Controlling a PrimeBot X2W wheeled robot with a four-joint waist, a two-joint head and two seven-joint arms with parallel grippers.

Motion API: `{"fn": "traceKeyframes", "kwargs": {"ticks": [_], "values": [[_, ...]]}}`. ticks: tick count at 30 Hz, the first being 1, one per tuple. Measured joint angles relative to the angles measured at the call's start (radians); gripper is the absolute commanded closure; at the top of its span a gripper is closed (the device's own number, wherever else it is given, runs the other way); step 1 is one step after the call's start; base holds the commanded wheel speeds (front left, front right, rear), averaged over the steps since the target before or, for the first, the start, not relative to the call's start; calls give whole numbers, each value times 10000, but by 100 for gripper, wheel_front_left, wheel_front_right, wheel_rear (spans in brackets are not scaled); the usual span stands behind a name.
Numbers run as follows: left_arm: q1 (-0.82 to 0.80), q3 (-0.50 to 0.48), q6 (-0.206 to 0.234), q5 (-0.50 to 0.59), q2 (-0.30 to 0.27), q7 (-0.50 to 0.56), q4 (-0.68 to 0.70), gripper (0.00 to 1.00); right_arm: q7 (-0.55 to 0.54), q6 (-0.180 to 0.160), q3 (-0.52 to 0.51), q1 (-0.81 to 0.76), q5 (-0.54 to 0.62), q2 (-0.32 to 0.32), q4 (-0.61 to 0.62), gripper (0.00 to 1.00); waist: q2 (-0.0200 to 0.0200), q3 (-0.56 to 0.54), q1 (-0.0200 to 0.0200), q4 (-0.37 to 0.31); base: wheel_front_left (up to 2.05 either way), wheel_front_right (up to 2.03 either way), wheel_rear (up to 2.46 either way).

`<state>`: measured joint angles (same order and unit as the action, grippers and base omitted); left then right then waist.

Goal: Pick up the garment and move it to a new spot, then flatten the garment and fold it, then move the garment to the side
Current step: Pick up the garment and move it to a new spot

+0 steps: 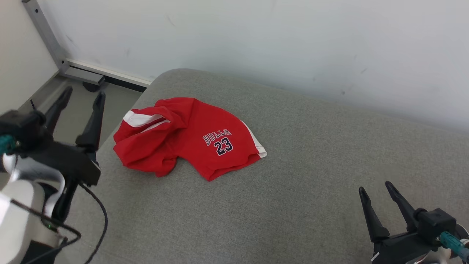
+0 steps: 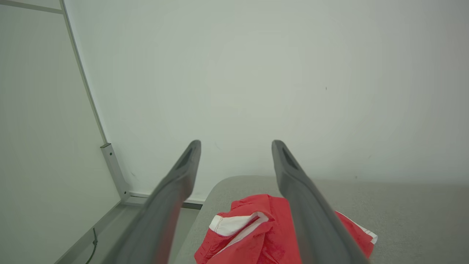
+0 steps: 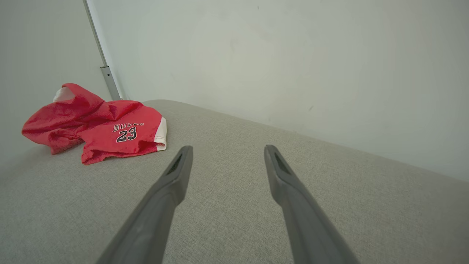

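Note:
The garment [image 1: 190,137] is a red pair of shorts with white side stripes and "BULLS 23" printed on one leg. It lies crumpled near the far left corner of the grey cushioned surface [image 1: 293,183]. My left gripper [image 1: 83,92] hovers open at the left, off the cushion's edge and short of the garment [image 2: 256,234], with nothing between its fingers. My right gripper [image 1: 375,186] stands open and empty at the lower right, well away from the garment [image 3: 99,126], which sits at that view's far left.
A white wall [image 1: 274,44] runs along the back of the cushion. A grey metal frame leg [image 1: 47,40] and floor [image 1: 73,106] lie to the left, beyond the cushion's rounded corner. A black cable [image 1: 95,220] hangs from my left arm.

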<state>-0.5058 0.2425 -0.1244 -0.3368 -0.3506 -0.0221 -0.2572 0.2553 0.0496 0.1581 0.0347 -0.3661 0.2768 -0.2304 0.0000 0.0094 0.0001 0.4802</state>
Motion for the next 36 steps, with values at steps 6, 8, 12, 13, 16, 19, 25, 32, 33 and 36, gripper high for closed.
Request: {"fn": "traceKeyframes", "kwargs": {"ticks": [6, 8, 12, 13, 16, 19, 25, 32, 33, 36], "values": [[-1558, 146, -10, -836, -182, 1035, -1630, 0, -15, -27, 107, -81, 261, 213, 330, 0, 0, 260, 0, -364, 0, 0, 0], [-2024, 161, -67, -1269, -184, 1390, -2243, 0, -100, -27, 109, -31, 305, 337, 431, 0, 1, 391, 0, -519, 0, 0, 0], [-2773, 533, -79, -2307, -437, 2253, -3243, 0, -278, -25, 217, 221, 468, 506, 681, 0, 0, 691, 1, -862, 0, 0, 0], [-2891, 715, -79, -2491, -552, 2481, -3448, 0, -291, -23, 238, 324, 529, 535, 748, 0, 0, 771, 1, -958, 0, 0, 0], [-3130, 1250, -79, -2876, -930, 3179, -3990, 0, -451, -23, 249, 549, 677, 685, 928, 0, 1, 1003, 1, -1256, 0, 0, 0], [-3494, 1651, -79, -3108, -1198, 3668, -4410, 0, -548, -21, 245, 671, 732, 842, 1083, 0, 1, 1232, 1, -1564, 0, 0, 0], [-3986, 2008, -79, -3381, -1367, 4594, -5056, 0, -729, -13, 180, 827, 865, 1097, 1356, 0, 1, 1603, 1, -2059, 0, 0, 0], [-4199, 2610, -79, -3559, -1358, 5850, -6222, 0, -986, -13, 59, 914, 880, 1365, 1572, 0, 1, 2064, 1, -2568, 0, 0, 0], [-4246, 2702, -79, -3530, -1379, 5979, -6334, 0, -1022, -13, 65, 981, 897, 1367, 1622, 0, 1, 2105, 1, -2632, 0, 0, 0], [-4275, 2943, -79, -3488, -1438, 6278, -6583, 0, -1104, -13, 71, 997, 936, 1392, 1783, 0, 1, 2222, 0, -2777, 0, 0, 0]]}}
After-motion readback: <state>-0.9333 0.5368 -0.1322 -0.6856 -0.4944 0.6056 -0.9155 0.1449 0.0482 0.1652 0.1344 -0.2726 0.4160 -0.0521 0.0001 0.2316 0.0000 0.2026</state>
